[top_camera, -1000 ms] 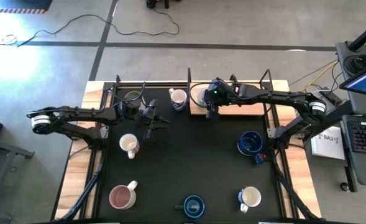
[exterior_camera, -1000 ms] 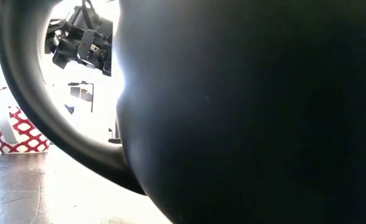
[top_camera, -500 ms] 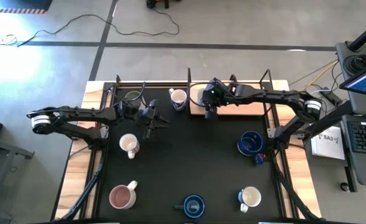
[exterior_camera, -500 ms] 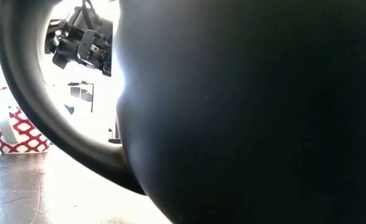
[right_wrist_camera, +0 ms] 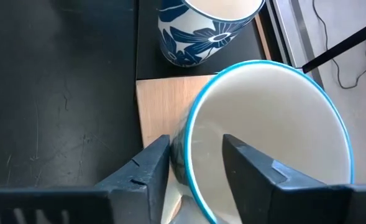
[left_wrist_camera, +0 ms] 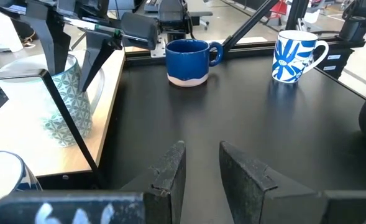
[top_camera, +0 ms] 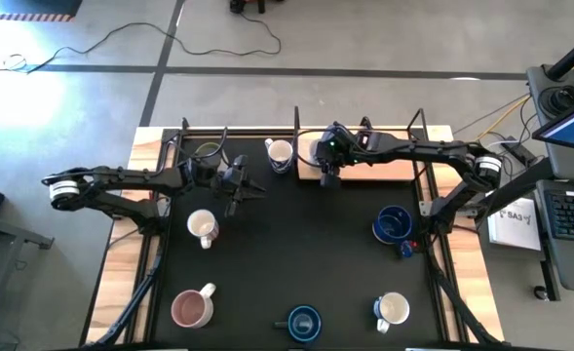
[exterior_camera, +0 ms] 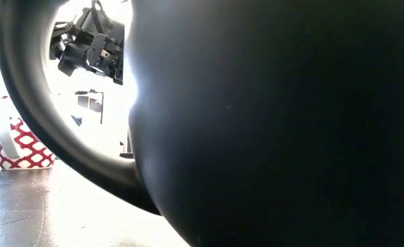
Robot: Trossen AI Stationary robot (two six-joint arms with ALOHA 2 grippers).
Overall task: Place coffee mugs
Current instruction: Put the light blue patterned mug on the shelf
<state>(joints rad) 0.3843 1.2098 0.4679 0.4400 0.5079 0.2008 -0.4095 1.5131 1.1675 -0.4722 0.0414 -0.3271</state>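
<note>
On the wooden board at the far edge stands a mug, white inside with a blue rim; in the left wrist view its outside shows a teal pattern. My right gripper is over it, open. One finger stands outside the wall and one inside, with a gap showing at the inner one. My left gripper hovers open over the black mat's far left, holding nothing. A blue-flowered mug stands beside the board.
On the mat stand a white mug, a pink one, dark blue ones and a blue-and-white one. A green-lined mug is far left. A dark mug fills the low view.
My right gripper has edged a little toward the table's left edge and sunk slightly over the mug on the board.
</note>
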